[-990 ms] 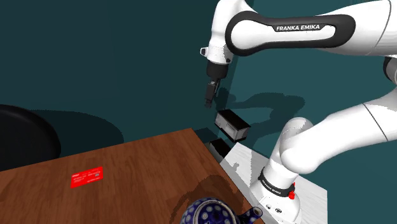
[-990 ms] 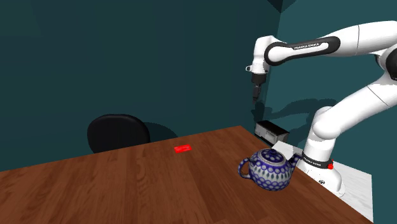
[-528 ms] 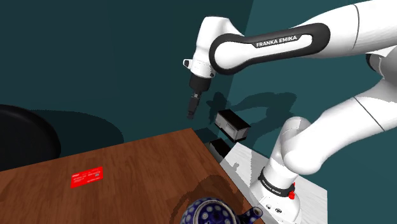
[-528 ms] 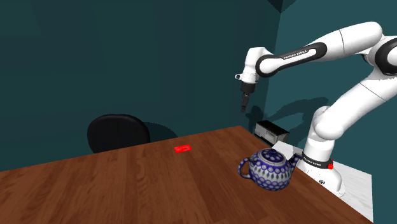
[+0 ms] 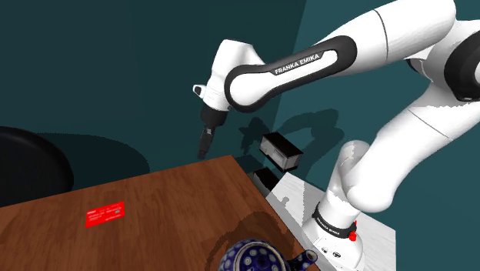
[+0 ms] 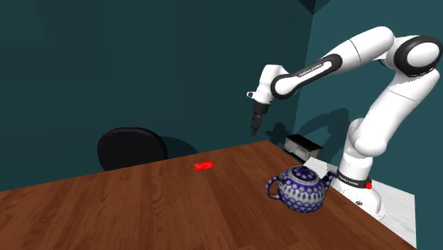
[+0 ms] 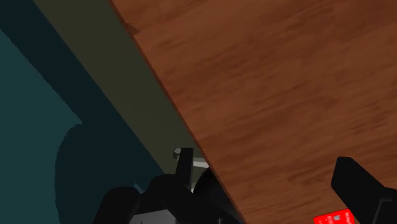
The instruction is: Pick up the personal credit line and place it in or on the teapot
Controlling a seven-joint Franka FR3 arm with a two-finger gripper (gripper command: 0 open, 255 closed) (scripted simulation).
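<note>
Above the table's (image 5: 177,202) far edge, gripper (image 5: 203,151) hangs with fingers spread, holding nothing. Red card (image 5: 105,214) lies flat on the table, well apart from the blue patterned teapot (image 5: 258,258).

White arm (image 5: 400,31) with dark joints, white "FRANKA EMIKA" lettering (image 5: 301,61) on a black strip, all-black gripper (image 5: 202,152), small red part (image 5: 355,228) near base.

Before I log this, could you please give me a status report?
Gripper open, empty, over table edge. Card flat on table, untouched. Teapot upright. Nothing between gripper and card.
</note>
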